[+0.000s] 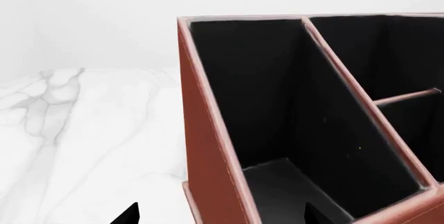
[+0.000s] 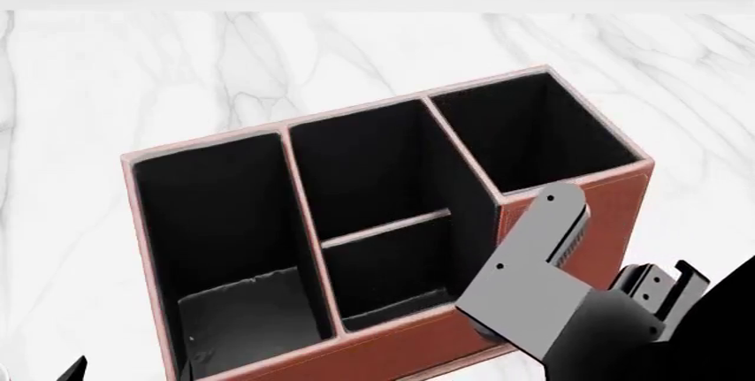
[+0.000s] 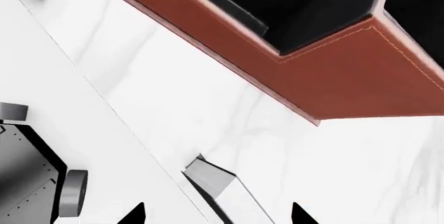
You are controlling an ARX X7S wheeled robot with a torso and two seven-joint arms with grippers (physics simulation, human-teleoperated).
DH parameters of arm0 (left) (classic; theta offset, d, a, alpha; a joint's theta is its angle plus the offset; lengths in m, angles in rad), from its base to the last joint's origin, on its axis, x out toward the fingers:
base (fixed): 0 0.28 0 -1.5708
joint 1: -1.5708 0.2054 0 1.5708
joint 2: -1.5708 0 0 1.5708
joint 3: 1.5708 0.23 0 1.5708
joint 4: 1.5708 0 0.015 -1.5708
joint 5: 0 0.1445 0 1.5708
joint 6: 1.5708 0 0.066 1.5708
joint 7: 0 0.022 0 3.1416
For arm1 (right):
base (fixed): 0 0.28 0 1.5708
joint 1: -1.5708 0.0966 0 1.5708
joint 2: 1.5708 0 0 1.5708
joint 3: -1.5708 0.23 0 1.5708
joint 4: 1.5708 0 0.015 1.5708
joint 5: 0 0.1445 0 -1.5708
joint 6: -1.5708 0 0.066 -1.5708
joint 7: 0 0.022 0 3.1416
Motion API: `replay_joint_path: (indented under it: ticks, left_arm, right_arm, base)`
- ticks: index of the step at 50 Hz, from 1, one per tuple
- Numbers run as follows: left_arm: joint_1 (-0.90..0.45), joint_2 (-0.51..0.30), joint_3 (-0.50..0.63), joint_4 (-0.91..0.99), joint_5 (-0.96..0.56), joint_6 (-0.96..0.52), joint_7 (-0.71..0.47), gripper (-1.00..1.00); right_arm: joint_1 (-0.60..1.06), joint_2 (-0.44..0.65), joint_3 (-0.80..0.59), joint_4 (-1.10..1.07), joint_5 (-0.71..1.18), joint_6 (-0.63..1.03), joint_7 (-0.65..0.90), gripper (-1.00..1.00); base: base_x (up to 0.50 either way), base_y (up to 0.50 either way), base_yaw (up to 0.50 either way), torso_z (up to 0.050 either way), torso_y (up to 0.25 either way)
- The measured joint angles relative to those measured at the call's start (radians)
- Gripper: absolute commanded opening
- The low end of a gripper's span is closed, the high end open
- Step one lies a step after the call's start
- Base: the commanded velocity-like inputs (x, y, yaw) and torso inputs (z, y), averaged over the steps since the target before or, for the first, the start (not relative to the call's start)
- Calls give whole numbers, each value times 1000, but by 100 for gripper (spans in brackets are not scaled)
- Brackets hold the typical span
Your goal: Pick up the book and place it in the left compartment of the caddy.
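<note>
The caddy (image 2: 554, 213) is reddish-brown leather with a black lining, and also shows as caddy (image 1: 208, 146) and caddy (image 3: 333, 73). Its left compartment (image 2: 218, 222) is long and rectangular, seen close as the left compartment (image 1: 257, 94). A flat dark grey surface (image 2: 242, 310) lies at its bottom; that is the floor. The book stands on the table in front of the caddy, below my right gripper. My left gripper (image 1: 222, 214) is open, its fingertips (image 1: 128, 214) straddling the caddy's end wall from above. My right gripper (image 3: 217, 214) is open and empty over the table beside the caddy's front.
A white marble table (image 2: 354, 54) carries the caddy, with a pale wall behind. My right arm's grey link (image 2: 537, 275) crosses the caddy's front right corner. The book's end shows as a grey wedge (image 3: 211, 180) on the table, and grey robot parts (image 3: 35, 177) show past the table edge.
</note>
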Motion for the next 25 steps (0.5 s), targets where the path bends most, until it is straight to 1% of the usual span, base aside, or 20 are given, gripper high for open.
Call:
replay_joint_path:
  ticks: [25]
  left_arm:
    - [-2,-6,10,-2,-6,3,-9,100]
  right_arm:
    - [41,46,-68,48,-46,-9,-21,100]
  base:
    - [0,0,0,0,0]
